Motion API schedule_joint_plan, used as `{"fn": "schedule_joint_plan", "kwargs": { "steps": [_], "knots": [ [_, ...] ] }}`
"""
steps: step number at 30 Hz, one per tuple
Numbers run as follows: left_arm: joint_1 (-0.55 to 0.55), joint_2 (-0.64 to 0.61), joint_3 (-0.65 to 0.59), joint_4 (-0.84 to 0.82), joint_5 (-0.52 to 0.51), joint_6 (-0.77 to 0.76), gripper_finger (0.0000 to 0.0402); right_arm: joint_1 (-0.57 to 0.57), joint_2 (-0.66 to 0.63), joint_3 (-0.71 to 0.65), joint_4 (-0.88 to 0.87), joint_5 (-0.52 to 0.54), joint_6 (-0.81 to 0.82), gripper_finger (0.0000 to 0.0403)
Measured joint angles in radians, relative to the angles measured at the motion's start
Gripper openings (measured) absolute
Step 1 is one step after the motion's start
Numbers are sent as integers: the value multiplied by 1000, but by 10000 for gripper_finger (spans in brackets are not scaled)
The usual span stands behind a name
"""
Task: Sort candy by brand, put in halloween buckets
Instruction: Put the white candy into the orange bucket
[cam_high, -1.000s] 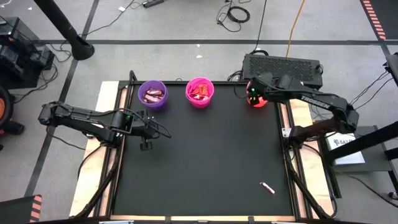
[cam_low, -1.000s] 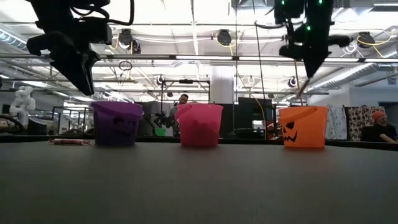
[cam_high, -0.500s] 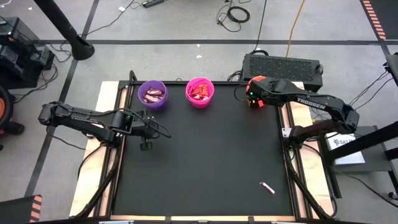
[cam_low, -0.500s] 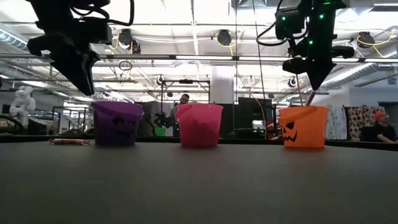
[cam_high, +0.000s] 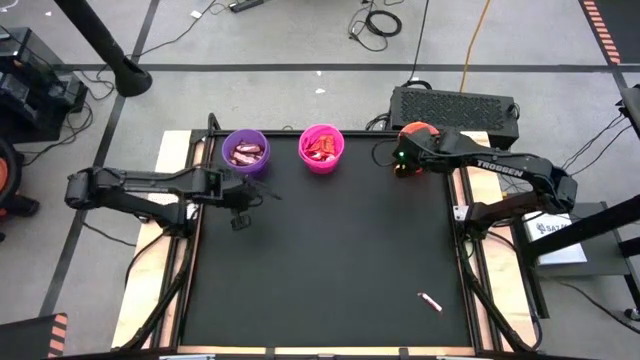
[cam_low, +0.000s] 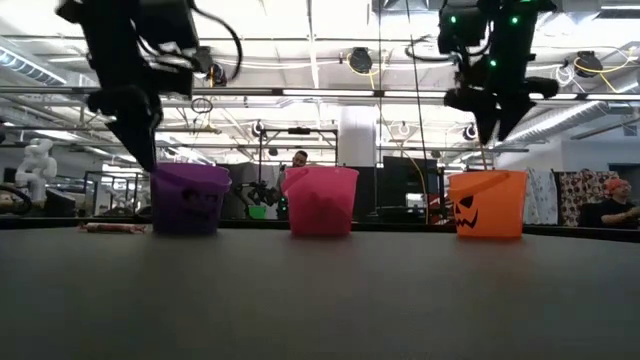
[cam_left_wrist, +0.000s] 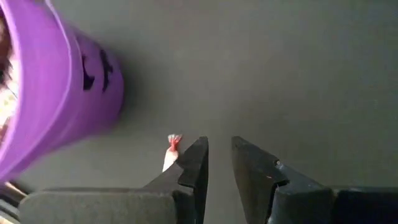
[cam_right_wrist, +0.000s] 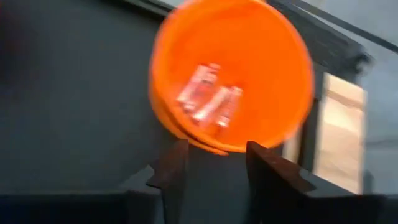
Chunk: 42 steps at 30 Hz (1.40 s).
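The right gripper hangs above the orange bucket at the far right corner of the black table, its fingers spread apart with nothing between them. Looking down past those fingers, the orange bucket holds a few pale stick candies lying on its floor.

The left gripper is over the left side of the table, just in front of the purple bucket. Its fingers stand a narrow gap apart and hold nothing that I can see. Close beside one finger lies a small candy with a red twisted end on the table, near the purple bucket's wall.

The three buckets stand in a row along the far edge: purple on the left, the pink bucket in the middle, orange on the right. The purple one has dark maroon-pink wrappers in it, the pink one red-orange wrappers.

One more loose candy lies alone on the table near the front right corner, well apart from both arms
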Motion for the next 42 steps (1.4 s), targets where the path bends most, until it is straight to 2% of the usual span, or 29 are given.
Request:
{"fn": "schedule_joint_plan", "kwargs": {
  "steps": [8,12,14,16,23,28,35,38,42],
  "knots": [
    [240,153,0,8,39,19,79,232,0,0,256,-1,-100,184],
    [297,237,0,22,126,53,79,346,0,0,343,-2,-143,185],
    [305,273,0,30,157,64,79,389,1,0,362,3,-149,185],
    [307,297,4,31,144,73,79,433,1,0,363,31,-147,185],
    [308,328,1,56,48,94,79,575,14,0,382,146,-108,185],
    [307,326,3,69,107,140,79,641,45,1,416,155,-95,185],
    [306,326,2,68,104,142,80,677,109,1,439,157,-85,185],
    [306,327,2,67,104,142,95,692,143,1,441,155,-69,185],
    [306,327,2,67,104,141,135,706,191,1,451,153,-68,185]
  ]
}}
